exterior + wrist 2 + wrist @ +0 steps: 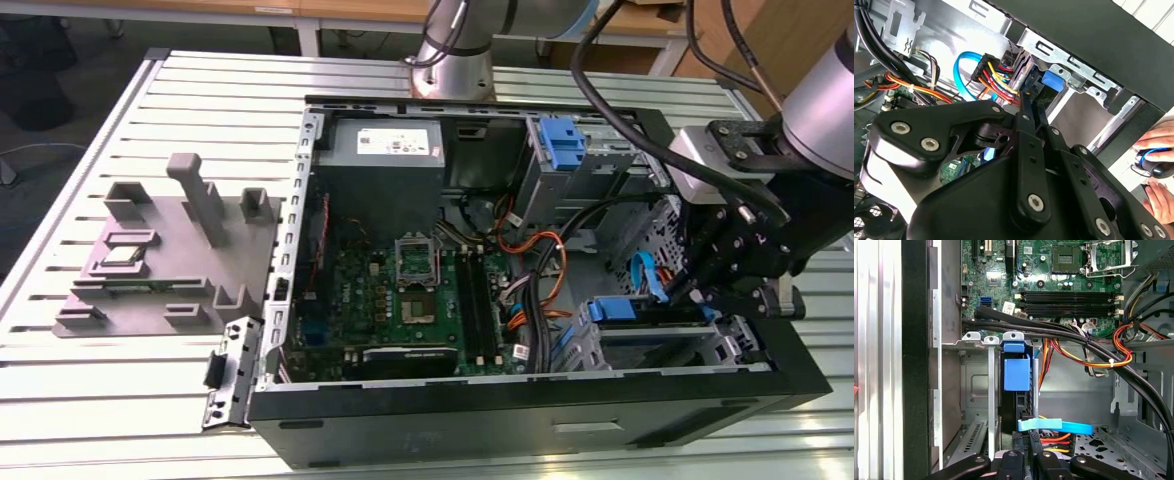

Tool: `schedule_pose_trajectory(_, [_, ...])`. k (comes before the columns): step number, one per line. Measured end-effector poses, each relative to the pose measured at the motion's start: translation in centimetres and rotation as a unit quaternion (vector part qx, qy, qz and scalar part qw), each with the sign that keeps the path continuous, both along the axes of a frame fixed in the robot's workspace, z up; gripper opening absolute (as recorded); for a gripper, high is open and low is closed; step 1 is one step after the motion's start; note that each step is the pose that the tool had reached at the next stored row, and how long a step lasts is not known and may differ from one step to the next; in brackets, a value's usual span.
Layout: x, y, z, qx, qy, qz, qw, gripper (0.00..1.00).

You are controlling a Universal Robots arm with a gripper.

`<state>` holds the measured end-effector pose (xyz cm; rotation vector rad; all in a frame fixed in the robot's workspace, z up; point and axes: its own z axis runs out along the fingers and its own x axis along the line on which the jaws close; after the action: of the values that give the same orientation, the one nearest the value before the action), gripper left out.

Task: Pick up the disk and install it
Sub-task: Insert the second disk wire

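Exterior view showed the whole layout: a black computer case lying open on a ribbed aluminium desk, with a grey moulded fixture of blocks and posts close beside it toward the exterior view's left. The green motherboard filled the middle of the case. At the near corner on the exterior view's right, the gripper reached down into the metal drive cage.

The disk sat in that cage, its blue plastic rail bright against the bare steel.

Both wrist views looked into the bay instead. In the first wrist view the disk stood edge-on between thin steel walls, a blue tab at its end, with a flat blue ribbon cable crossing just above the gripper. The fingers — matt black bars held by round bolts — lay close together at the disk's edge; a grip on it could not be made out.

The second wrist view added a bundle of red, yellow and black wires beside the gripper, and a hand outside the case.
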<state>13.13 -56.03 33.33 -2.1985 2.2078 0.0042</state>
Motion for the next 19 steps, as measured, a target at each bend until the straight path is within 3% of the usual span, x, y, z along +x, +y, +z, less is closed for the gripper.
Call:
schedule_pose_trajectory(12, [-0.02, 0.00, -0.15, -0.0001, 0.0000, 0.000, 1.0000, 0.16])
schedule_pose_trajectory(14, [-0.03, 0.00, -0.16, 0.0000, 0.0000, 0.000, 1.0000, 0.18])
schedule_pose_trajectory(15, [-0.03, 0.00, -0.16, 0.0000, 0.0000, 0.000, 1.0000, 0.24])
schedule_pose_trajectory(19, [-0.02, 0.01, 0.14, 0.0000, 0.0000, 0.000, 1.0000, 0.24])
